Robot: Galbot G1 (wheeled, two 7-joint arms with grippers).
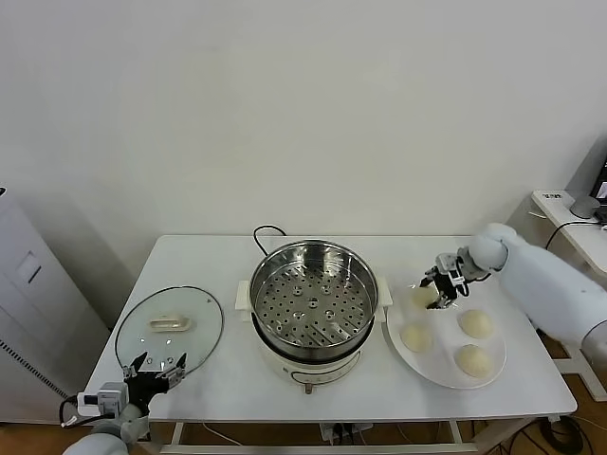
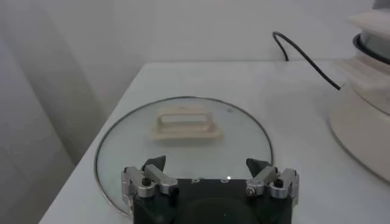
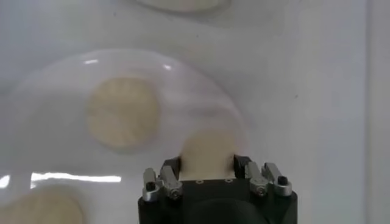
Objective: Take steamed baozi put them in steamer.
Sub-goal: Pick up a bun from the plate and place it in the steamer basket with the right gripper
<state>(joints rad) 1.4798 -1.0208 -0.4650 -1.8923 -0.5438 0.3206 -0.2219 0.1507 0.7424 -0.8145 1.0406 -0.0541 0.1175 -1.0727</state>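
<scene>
Right gripper (image 3: 207,163) pinching first baozi (image 3: 209,155) on the plate (image 1: 493,370).
Steamer (image 1: 313,294) stands empty, lid (image 1: 171,327) set aside for access; left gripper (image 2: 209,173) waits spread over the lid.

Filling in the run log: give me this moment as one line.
right gripper: closed on a bun on the plate | left gripper: open, idle by glass lid | steamer: no buns inside | three buns loose on plate

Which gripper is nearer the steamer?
Right. The right gripper grips a bun on the plate beside the steamer; the left gripper hangs over the glass lid.
</scene>
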